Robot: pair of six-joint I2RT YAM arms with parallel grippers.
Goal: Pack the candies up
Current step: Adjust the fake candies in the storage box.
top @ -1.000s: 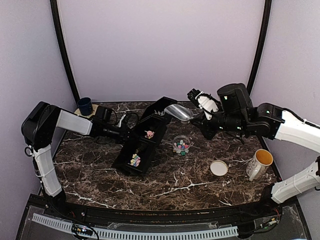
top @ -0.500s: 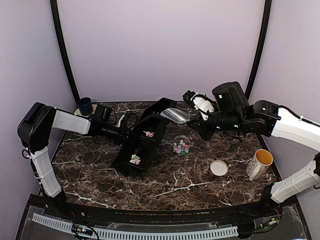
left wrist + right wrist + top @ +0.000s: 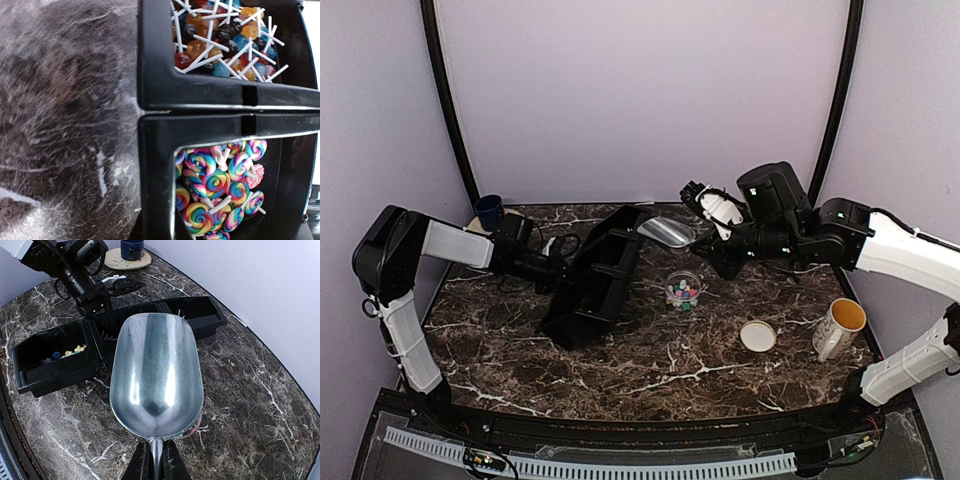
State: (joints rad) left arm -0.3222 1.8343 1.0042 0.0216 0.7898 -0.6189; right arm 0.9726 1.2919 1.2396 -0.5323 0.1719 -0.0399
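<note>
Candies (image 3: pixel 682 292) are sitting in a clear jar (image 3: pixel 668 285) on the tabletop (image 3: pixel 650 370), at 3 o'clock from the black tray (image 3: pixel 595 290). Seen from above, the leaning tray is hiding its contents, though the wrist views are showing more candies inside. The left tool (image 3: pixel 560 270) is pinching the tray's wall, fingers mostly hidden. The right tool (image 3: pixel 156 464) is squeezing the handle of an empty metal scoop (image 3: pixel 157 372) at 12 o'clock from the jar.

one tray (image 3: pixel 595 290), one scoop (image 3: pixel 667 232), one lid (image 3: pixel 757 336), one jar (image 3: pixel 683 275), one cup (image 3: pixel 489 211), one mug (image 3: pixel 840 325) — candies (image 3: pixel 682 294) beyond counting.
</note>
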